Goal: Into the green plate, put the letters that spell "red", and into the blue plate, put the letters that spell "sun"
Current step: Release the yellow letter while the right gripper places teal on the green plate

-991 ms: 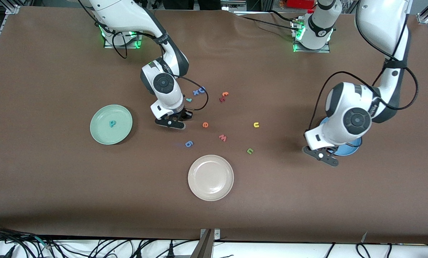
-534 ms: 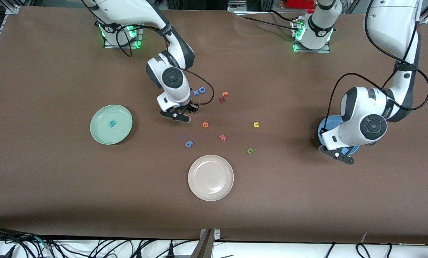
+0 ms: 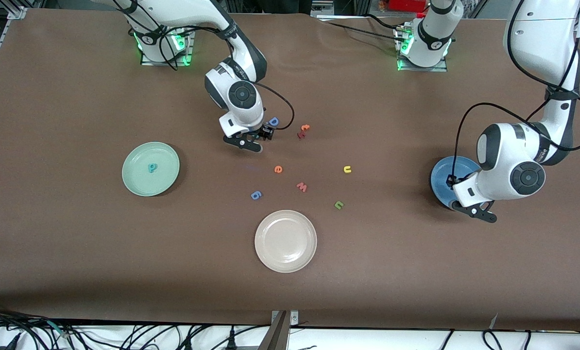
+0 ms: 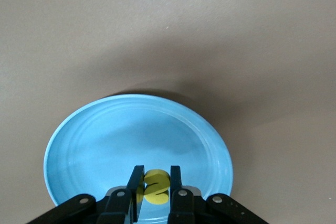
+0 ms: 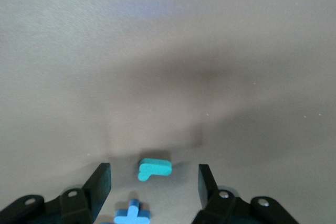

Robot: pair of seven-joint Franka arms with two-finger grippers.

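the right gripper (image 5: 152,182) hangs with jaws open around the teal "r" (image 5: 155,168); it looks light and stiff, so pinch its flat sides. the left gripper (image 4: 155,186) grips the yellow "s" (image 4: 156,186) over the blue plate (image 4: 94,145).

Right tool (image 3: 257,142) low beside blue D (image 3: 273,121); left tool (image 3: 470,205) over blue plate (image 3: 440,179); teal letter (image 3: 151,168) in green plate (image 3: 134,182).
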